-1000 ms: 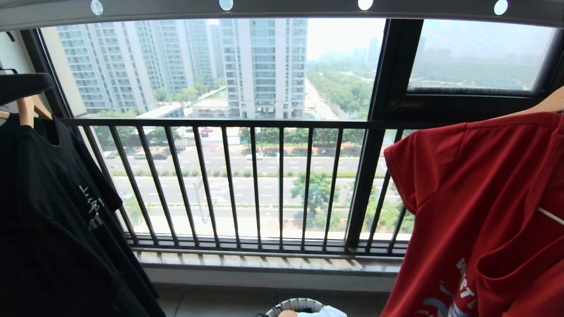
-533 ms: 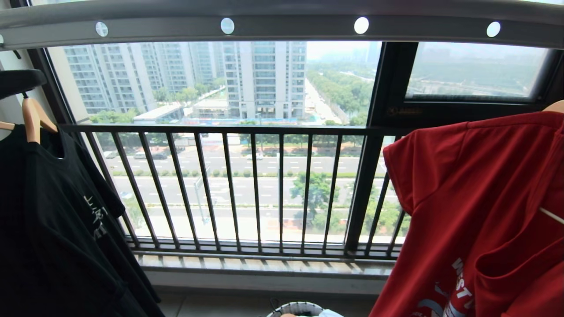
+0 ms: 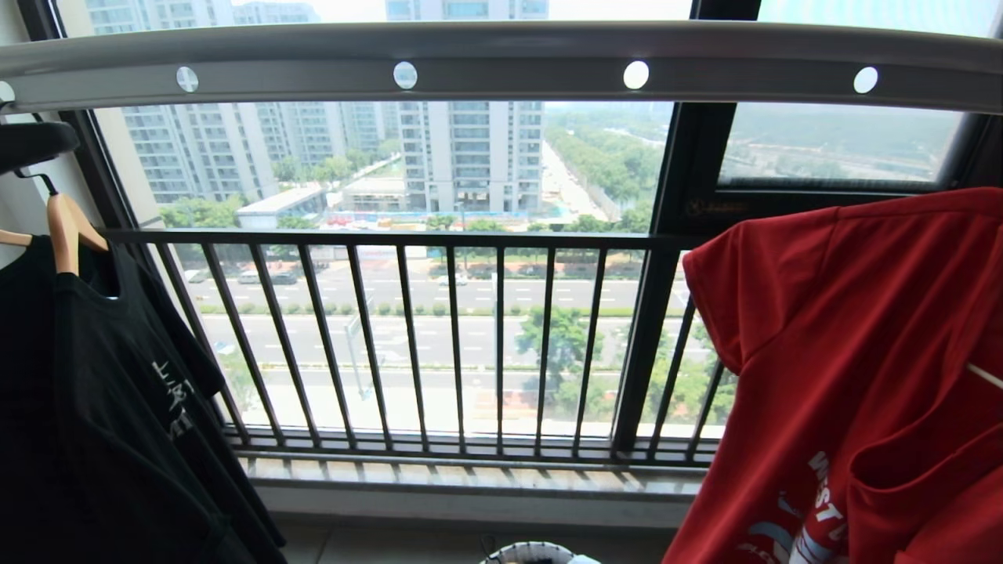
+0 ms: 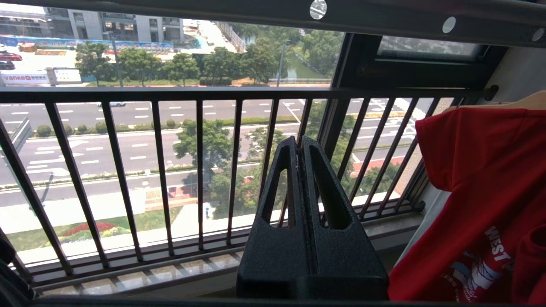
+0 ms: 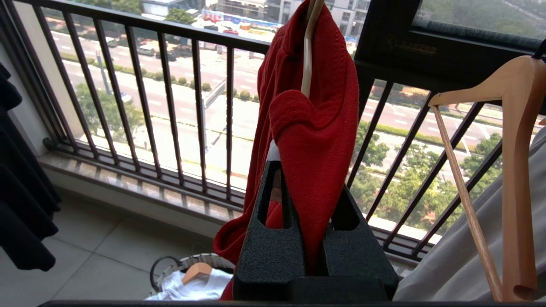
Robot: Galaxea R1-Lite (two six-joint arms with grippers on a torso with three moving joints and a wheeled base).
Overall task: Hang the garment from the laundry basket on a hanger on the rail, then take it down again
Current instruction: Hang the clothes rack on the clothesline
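Note:
The red garment (image 3: 846, 352) hangs at the right of the head view, its top edge below the grey rail (image 3: 501, 70) with round holes. In the right wrist view my right gripper (image 5: 305, 170) is shut on a fold of the garment (image 5: 315, 128), which drapes over the thin pale hanger (image 5: 308, 51). A short white piece of the hanger (image 3: 983, 376) shows at the garment's right edge. My left gripper (image 4: 300, 143) is shut and empty, in the air to the left of the garment (image 4: 482, 170). The laundry basket (image 3: 533, 554) peeks in at floor level.
A black shirt (image 3: 102, 407) on a wooden hanger hangs at the left. The dark barred window railing (image 3: 439, 337) runs behind. A wooden hanger (image 5: 512, 170) with pale cloth (image 5: 469, 264) hangs at the right. The basket (image 5: 170, 264) holds a white garment.
The head camera has risen: the rail, window and railing sit lower in the picture and less of the basket shows. The red garment keeps its place in the picture.

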